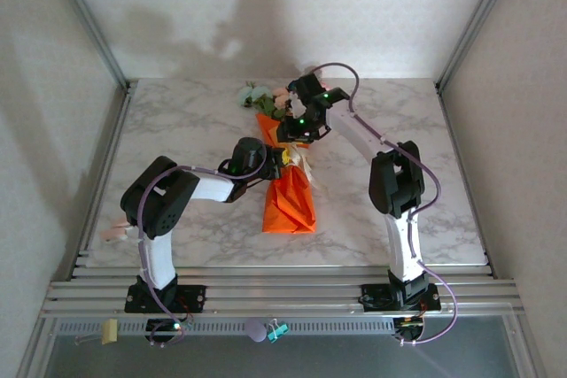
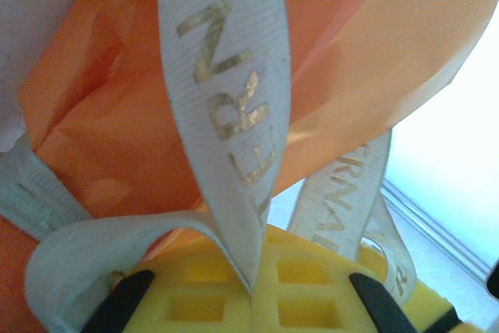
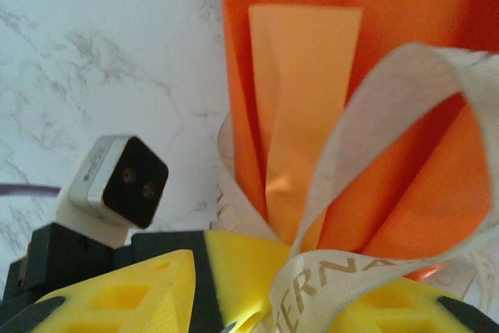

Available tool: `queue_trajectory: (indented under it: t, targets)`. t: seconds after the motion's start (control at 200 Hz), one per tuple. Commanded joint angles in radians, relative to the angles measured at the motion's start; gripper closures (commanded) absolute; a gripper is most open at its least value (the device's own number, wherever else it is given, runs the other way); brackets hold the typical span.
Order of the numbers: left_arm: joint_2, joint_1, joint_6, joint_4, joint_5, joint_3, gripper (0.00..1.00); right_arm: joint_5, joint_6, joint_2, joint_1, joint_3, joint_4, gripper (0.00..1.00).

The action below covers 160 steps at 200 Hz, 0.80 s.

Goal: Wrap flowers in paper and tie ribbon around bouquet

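I had the left gripper (image 2: 253, 295) clamped on the ribbon (image 2: 222, 76) at the bouquet (image 1: 290, 203) waist. The right gripper (image 1: 298, 127), just past it toward the flowers (image 1: 264, 95), stood part open, a ribbon loop across it. Bouquet lay near-to-far, flowers far

Note the smooth, creased orange paper (image 2: 109, 138); a ribbed woven cloth ribbon (image 2: 226, 60) with metallic gold lettering; matt yellow plastic jaws; a smooth marble-patterned worktop (image 3: 101, 52).

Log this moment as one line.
phase: tying | left fingers: shut on ribbon | right fingers: open at ribbon loop | bouquet: wrapped, lying on table
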Motion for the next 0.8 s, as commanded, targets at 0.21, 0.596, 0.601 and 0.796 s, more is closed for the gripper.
queue_trajectory:
  t: [0.21, 0.596, 0.601, 0.796]
  targets:
    - [-0.014, 0.006, -0.023, 0.078, 0.017, -0.023, 1.00, 0.216, 0.014, 0.031, 0.091, 0.203, -0.138, 0.61]
    - [0.018, 0.007, -0.040, 0.132, 0.019, -0.030, 1.00, 0.191, 0.127, 0.010, 0.124, 0.178, -0.142, 0.74]
    - [0.018, 0.007, -0.040, 0.132, 0.019, -0.030, 1.00, 0.193, 0.125, 0.007, 0.124, 0.173, -0.138, 0.74]
    - [0.018, 0.009, -0.035, 0.123, 0.028, -0.030, 1.00, 0.252, -0.176, -0.247, 0.124, -0.205, 0.229, 0.61]
